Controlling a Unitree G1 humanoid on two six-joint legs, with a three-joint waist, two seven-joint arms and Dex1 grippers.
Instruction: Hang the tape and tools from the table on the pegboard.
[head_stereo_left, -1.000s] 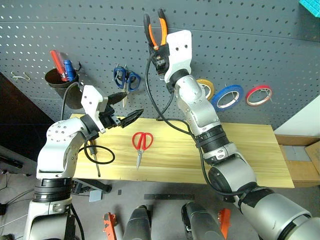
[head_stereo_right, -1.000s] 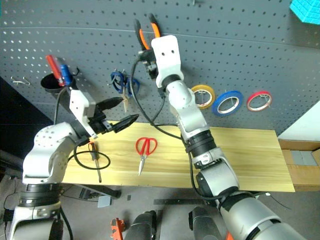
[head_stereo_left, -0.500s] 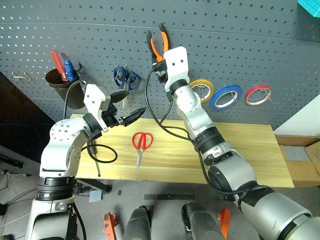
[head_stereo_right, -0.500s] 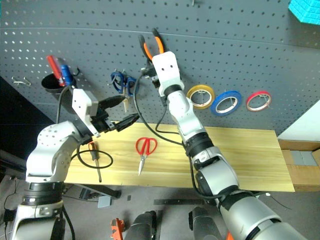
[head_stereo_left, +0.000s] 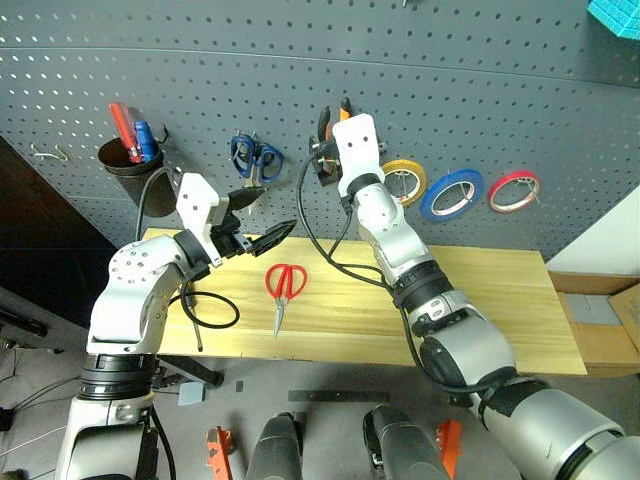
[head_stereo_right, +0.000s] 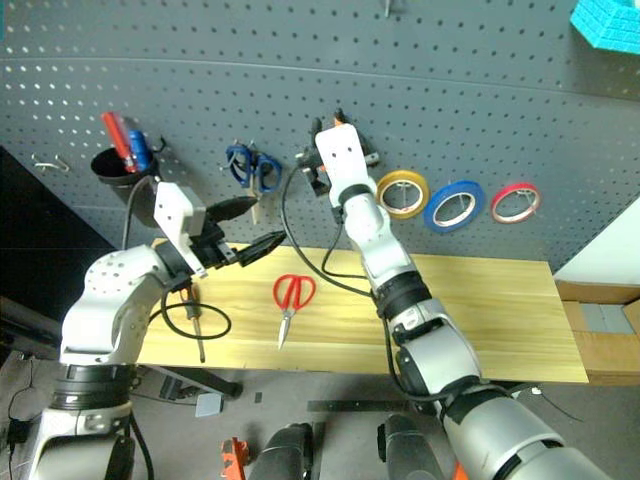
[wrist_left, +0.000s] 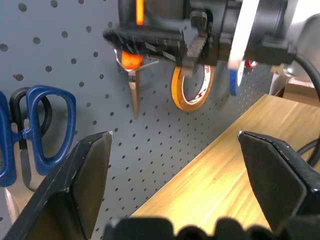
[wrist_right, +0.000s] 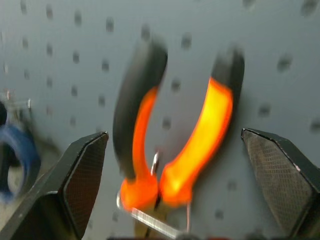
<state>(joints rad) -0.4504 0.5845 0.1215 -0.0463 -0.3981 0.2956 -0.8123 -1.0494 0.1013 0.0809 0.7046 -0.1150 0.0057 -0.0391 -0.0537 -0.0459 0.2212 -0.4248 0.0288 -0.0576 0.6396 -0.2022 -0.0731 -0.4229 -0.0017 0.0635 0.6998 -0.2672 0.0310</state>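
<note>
My right claw (wrist_right: 175, 210) stands open with the pliers (wrist_right: 175, 135) hanging on the pegboard (head_stereo_left: 500, 80) between its fingers, my left claw (head_stereo_left: 262, 215) gapes empty above the table (head_stereo_left: 500, 300), and beyond it a black cup (head_stereo_left: 128, 170) holds red and blue handles.

A: What's on the desk (head_stereo_left: 500, 300)?

B: Red-handled scissors (head_stereo_left: 283, 288) near the middle, and a screwdriver (head_stereo_left: 189, 315) by the left edge.

A: And the pegboard (head_stereo_left: 450, 90)?

B: Blue-handled scissors (head_stereo_left: 254, 158), yellow (head_stereo_left: 404, 179), blue tape (head_stereo_left: 454, 193) and red rolls (head_stereo_left: 515, 190). The right end effector (head_stereo_left: 333, 128) is at the pliers (head_stereo_left: 334, 118); the left end effector (head_stereo_left: 260, 216) hangs spread apart.
</note>
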